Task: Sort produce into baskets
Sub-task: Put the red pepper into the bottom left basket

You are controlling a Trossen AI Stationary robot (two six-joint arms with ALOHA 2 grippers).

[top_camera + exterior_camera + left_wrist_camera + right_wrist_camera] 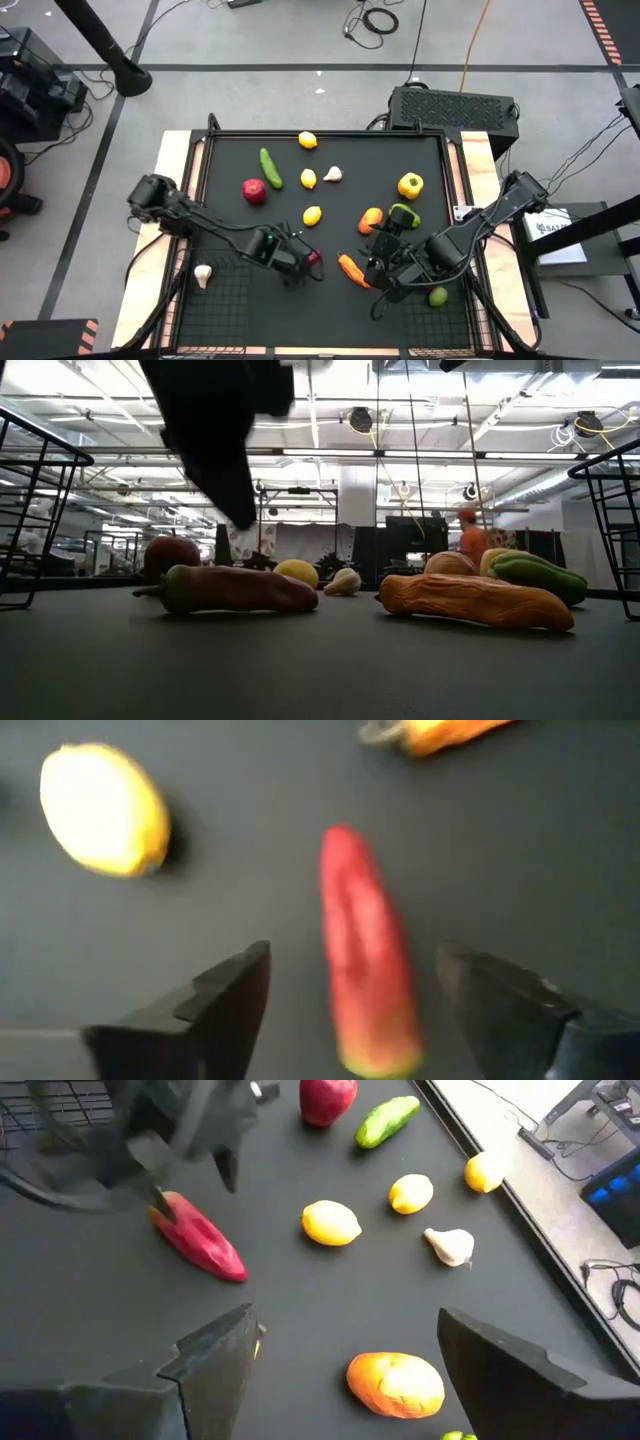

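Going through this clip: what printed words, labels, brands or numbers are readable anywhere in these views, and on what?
White box right of the table, high view: dark print, too small to read.
Produce, baskets, arms: no lettering visible.
Low view, room behind: no sign can be read.

Three lemons (308,141) — one apple (254,191), cucumber (271,167), two garlics (333,174), one carrot (352,269), one red pepper (200,1240), lime (437,296).
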